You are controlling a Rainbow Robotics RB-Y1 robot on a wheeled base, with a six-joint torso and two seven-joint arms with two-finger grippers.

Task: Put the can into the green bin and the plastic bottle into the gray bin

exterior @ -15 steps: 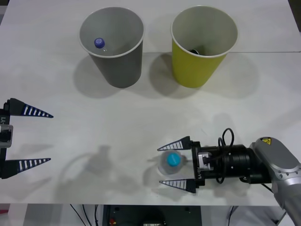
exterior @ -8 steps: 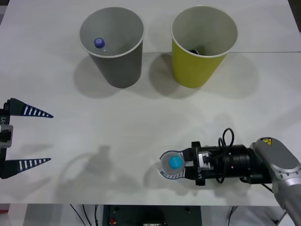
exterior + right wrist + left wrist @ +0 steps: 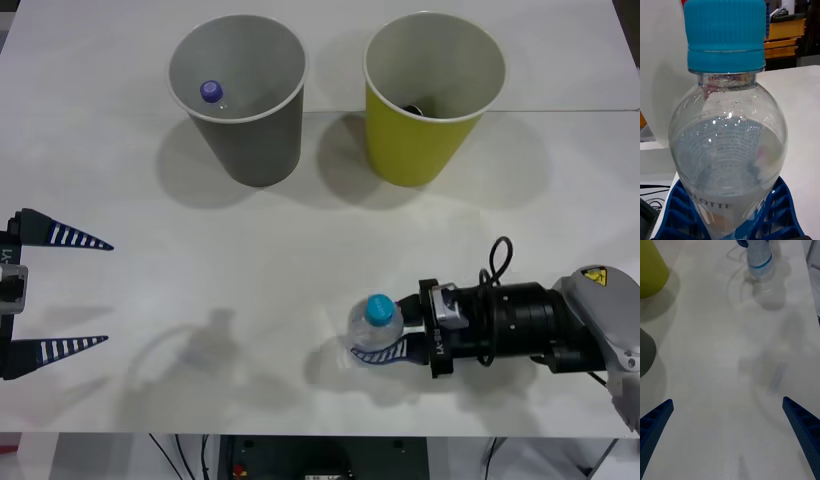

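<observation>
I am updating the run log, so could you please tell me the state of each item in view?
plastic bottle: capped, gripped, tilted
right gripper: shut on the bottle
left gripper: open, idle at table's left edge
gray bin: upright, holds a purple-capped bottle
green bin: upright, dark object inside

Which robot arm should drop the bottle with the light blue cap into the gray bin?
The right one, probably. The right gripper already has its jaws shut on the plastic bottle. The left gripper waits open at the table's left edge, holding nothing, though it is on the gray bin's side.
</observation>
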